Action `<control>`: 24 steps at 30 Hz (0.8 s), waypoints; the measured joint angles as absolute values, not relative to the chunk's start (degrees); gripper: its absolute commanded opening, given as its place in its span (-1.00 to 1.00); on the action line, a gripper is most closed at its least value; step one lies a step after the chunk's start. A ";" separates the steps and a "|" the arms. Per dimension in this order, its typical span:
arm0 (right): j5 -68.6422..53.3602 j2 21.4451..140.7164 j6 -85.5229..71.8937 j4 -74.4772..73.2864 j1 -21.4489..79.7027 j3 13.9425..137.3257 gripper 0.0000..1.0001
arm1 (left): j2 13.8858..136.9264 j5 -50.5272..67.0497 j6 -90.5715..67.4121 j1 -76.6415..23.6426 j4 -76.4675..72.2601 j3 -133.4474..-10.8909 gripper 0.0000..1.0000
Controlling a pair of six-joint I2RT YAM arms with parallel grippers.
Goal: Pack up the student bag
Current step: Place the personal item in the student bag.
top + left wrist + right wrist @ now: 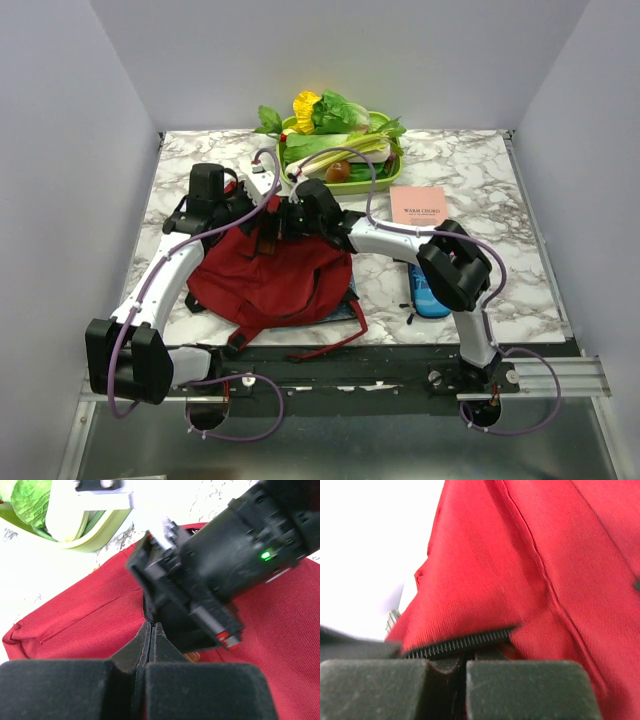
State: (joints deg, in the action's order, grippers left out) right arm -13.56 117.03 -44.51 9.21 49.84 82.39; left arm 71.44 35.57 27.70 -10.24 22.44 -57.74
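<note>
1. Fabric of the student bag (275, 285) is lying slumped on the marble table (500, 180). It is sitting directly under both grippers and spreading back toward their bases, and the two grippers are meeting at its far edge.
2. Left gripper (151, 630) is showing its fingers pressed together, with black zipper trim running out from between the tips. I am judging that it is pinching that trim.
3. Right gripper (465, 657) is likewise all but closed, with a row of zipper teeth (460, 642) lying across its tips. It is sitting just ahead of the left gripper, nearly touching it.
4. Step in hand, as I am reading it, is parting the bag's opening. Whether either pinch has the slider, I cannot tell.
5. Doing it well is calling for one pinch to anchor while the other travels along the zipper line. A slight lift should stop cloth bunching into the teeth. Wrist clearance needs watching, since the two are crowding each other.
6. Just beyond the grippers a green tray (340, 186) is holding vegetables. To the right of the right gripper are a pink booklet (418, 205) and a blue pencil case (432, 298), likely items for packing.
</note>
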 measured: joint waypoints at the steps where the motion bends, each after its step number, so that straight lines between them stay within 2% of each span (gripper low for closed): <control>1: -13.58 118.08 -44.47 9.08 50.00 84.03 -0.85 | 71.44 35.70 27.40 -10.24 22.39 -57.76 -1.00; 4: -13.58 119.90 -44.14 8.86 50.28 86.91 -0.67 | 71.44 35.75 26.68 -10.11 22.24 -57.76 -1.00; 5: -13.54 119.90 -44.01 8.71 50.28 86.89 -0.48 | 71.44 35.77 26.50 -10.07 22.17 -57.76 -1.00; 8: -12.86 117.99 -43.75 9.47 50.24 83.61 -0.34 | 71.44 35.77 26.44 -10.09 22.13 -57.76 -1.00; 16: -11.84 106.06 -43.51 13.19 50.57 68.31 -0.43 | 71.44 35.83 26.68 -10.26 22.22 -57.76 -1.00; 24: -11.55 106.48 -43.35 14.87 50.57 68.34 -0.67 | 71.44 35.86 26.70 -10.26 22.22 -57.76 -1.00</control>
State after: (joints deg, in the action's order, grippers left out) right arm -11.55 106.48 -43.35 14.87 50.57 68.34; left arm 71.44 35.86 26.70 -10.26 22.22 -57.76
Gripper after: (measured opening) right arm 0.215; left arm 0.009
